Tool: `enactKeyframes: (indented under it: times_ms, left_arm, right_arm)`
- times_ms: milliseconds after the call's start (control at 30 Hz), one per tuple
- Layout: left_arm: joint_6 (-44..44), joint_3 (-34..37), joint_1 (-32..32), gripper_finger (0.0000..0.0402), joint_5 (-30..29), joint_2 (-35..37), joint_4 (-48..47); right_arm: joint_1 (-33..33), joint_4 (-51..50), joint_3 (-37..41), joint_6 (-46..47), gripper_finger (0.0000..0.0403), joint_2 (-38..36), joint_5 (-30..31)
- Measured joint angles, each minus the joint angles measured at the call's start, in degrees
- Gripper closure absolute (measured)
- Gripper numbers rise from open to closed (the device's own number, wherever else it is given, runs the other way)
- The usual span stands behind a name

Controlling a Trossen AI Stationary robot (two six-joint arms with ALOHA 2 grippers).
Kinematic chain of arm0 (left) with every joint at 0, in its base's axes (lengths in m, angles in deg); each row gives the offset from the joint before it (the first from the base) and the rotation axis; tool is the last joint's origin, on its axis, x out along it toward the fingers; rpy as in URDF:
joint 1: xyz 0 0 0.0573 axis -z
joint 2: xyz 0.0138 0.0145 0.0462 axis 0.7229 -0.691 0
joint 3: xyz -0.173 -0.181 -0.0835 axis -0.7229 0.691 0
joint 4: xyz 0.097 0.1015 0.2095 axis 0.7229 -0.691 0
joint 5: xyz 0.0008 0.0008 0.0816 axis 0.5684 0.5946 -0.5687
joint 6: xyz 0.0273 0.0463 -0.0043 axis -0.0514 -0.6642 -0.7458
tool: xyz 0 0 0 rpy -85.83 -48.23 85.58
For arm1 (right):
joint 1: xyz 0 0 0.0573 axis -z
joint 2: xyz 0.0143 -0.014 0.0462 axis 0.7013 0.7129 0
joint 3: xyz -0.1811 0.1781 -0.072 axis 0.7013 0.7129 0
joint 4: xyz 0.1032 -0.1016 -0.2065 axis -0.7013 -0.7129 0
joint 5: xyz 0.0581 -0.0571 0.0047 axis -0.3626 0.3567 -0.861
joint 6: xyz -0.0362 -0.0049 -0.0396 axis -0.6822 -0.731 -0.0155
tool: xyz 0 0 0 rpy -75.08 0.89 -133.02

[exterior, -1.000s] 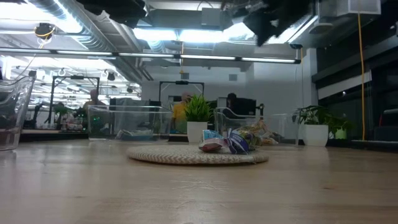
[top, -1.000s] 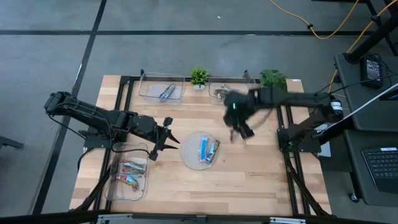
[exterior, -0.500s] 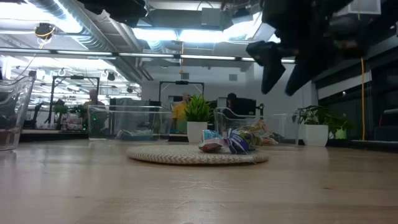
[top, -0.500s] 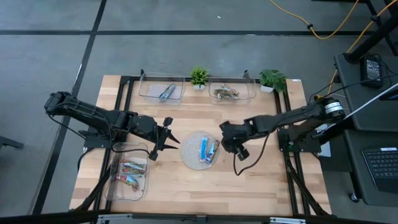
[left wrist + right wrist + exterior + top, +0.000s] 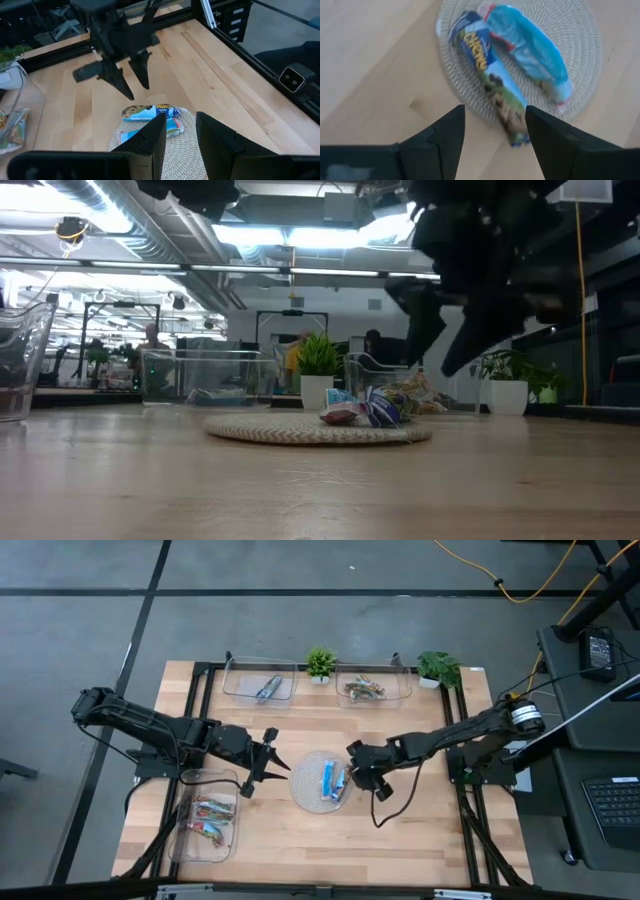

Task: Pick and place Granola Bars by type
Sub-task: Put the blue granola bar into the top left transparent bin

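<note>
Right gripper [image 5: 362, 776], fingers spread, hung just beside nearer blue granola bar [image 5: 489, 70] on woven mat [image 5: 305, 785], bar's long axis running between the fingers; left gripper [image 5: 262, 768], also spread, waited farther off.

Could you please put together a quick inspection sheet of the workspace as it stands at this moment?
Surface: wooden table, bare around the mat.
Job's things: two blue bars on the round woven mat; one bluish bar in the back left tray; greenish bars in the back right tray; reddish bars in the front left tray.
Clutter: two small potted plants at the back edge.
Grippers: right gripper open, right beside the mat's bars; left gripper open, empty, left of the mat.
Cables: yellow cable on the floor; dark cable looping off the right arm.
Surroundings: grey floor, desk with keyboard to the right.
</note>
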State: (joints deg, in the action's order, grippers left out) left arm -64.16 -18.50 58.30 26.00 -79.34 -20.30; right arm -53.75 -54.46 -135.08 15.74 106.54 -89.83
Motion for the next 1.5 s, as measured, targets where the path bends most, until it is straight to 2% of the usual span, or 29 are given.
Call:
enactKeyframes:
  times_ms: [233, 333, 500, 667, 833, 1267, 1367, 1500]
  left_arm:
    - [0.19, 0.00, 0.00, 0.0302, -0.01, 0.00, 0.01]
    - [0.85, 0.00, 0.00, 0.0302, -0.01, 0.01, -0.01]
    - [1.01, 0.00, 0.00, 0.0302, -0.05, 0.01, -0.12]
    - [0.57, 0.00, 0.00, 0.0302, -0.14, 0.01, -0.10]
    - [0.59, 0.00, 0.00, 0.0302, -0.23, 0.01, -0.10]
    - [0.87, 0.00, 0.00, 0.0302, -0.23, 0.01, -0.08]
    - [0.94, 0.00, 0.00, 0.0302, -0.21, 0.01, -0.08]
    - [0.98, 0.00, 0.00, 0.0302, -0.21, 0.01, -0.12]
  right_arm:
    - [1.96, 6.87, 0.00, -0.89, 0.0192, 4.22, -0.02]
    - [3.26, 6.58, -0.02, -0.64, 0.0192, 5.49, -0.29]
    - [4.74, 6.38, -0.04, -0.44, 0.0192, 6.95, -4.08]
    - [5.31, 6.27, -0.04, -0.44, 0.0198, 7.55, -4.60]
    - [5.31, 6.31, -0.04, -0.44, 0.0236, 7.57, -4.62]
    - [5.29, 4.06, -1.16, 0.09, 0.0385, 6.60, -3.78]
    - [4.86, -1.56, -4.19, 0.17, 0.0396, 4.48, -1.71]
    - [3.76, -10.62, -9.35, 0.78, 0.0388, 0.80, 3.48]
